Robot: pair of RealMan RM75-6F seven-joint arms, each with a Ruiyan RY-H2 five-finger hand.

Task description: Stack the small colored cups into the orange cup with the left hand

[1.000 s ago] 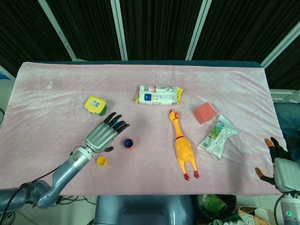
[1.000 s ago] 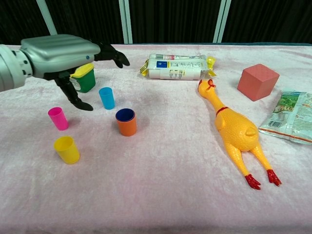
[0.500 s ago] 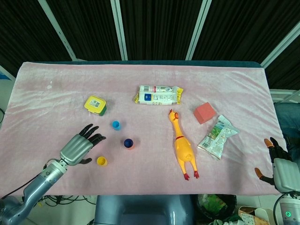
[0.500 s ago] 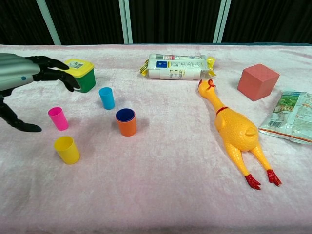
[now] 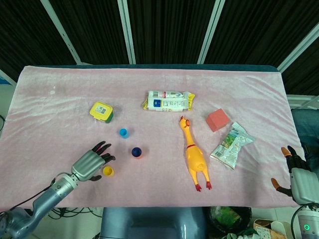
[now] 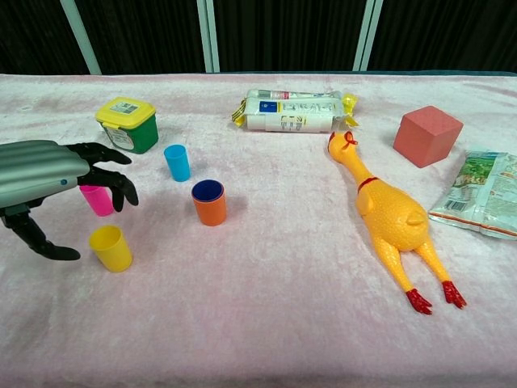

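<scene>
At the near left of the table: my left hand (image 6: 50,187) has come back toward the yellow cup, after half a second ago it was pulled further left.
Fingers: spread and curved above the pink cup, thumb low beside the yellow cup (image 6: 110,247); I hold nothing.
Orange cup (image 6: 210,203): upright near the middle, with a dark blue inside, maybe one cup already in it.
Blue cup (image 6: 176,162): apart, behind the orange one.
Meaning: I judge the yellow cup is my next grasp; stacking is far from finished.
Right hand (image 5: 294,174): idle at the table's right edge, fingers apart, nothing in it.
</scene>
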